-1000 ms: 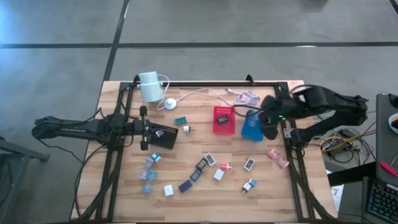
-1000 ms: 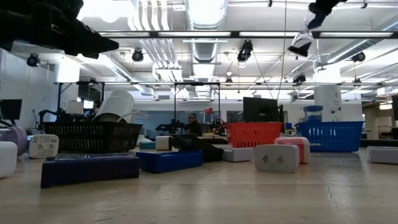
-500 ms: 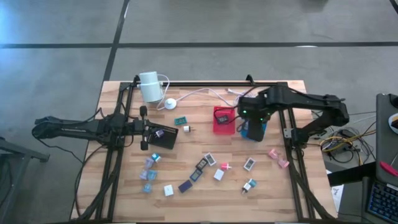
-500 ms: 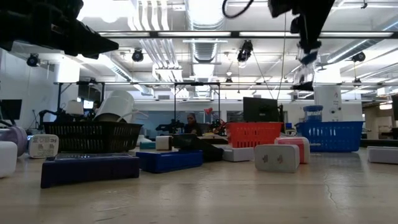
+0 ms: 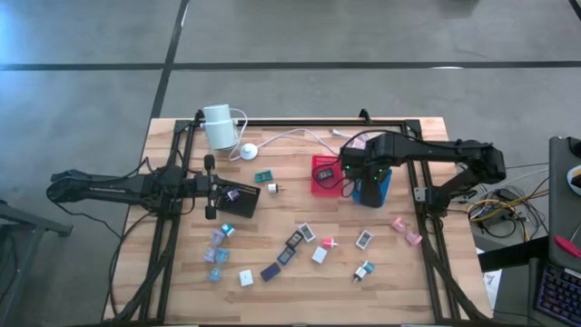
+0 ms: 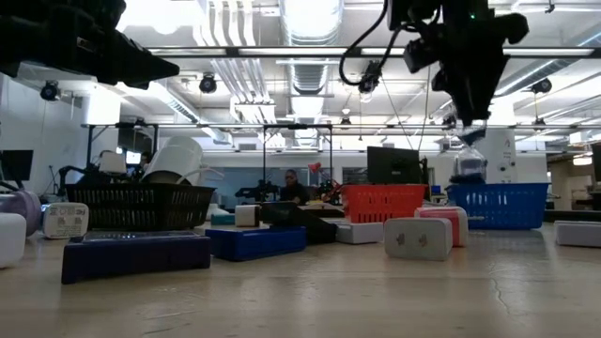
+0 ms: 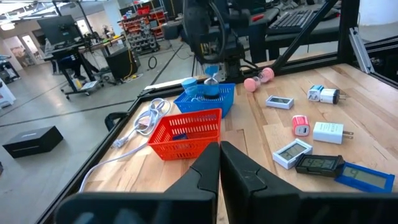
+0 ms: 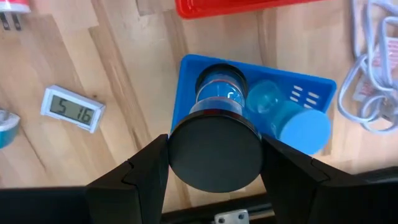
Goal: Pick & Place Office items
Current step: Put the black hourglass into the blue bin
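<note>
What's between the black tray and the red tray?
High view: a teal item and a tiny white piece lie between black tray and red tray.

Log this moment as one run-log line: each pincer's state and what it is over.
right pincer: shut on hourglass, above blue tray | left pincer: shut, empty, over black tray | loose office items on table

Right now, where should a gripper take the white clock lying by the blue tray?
Across its two long edges, from straight above. The clock lies flat and face up on the table, bare wood all round, and its short span suits a narrow grip. The right gripper is busy, shut on a sand timer at the blue tray.
</note>
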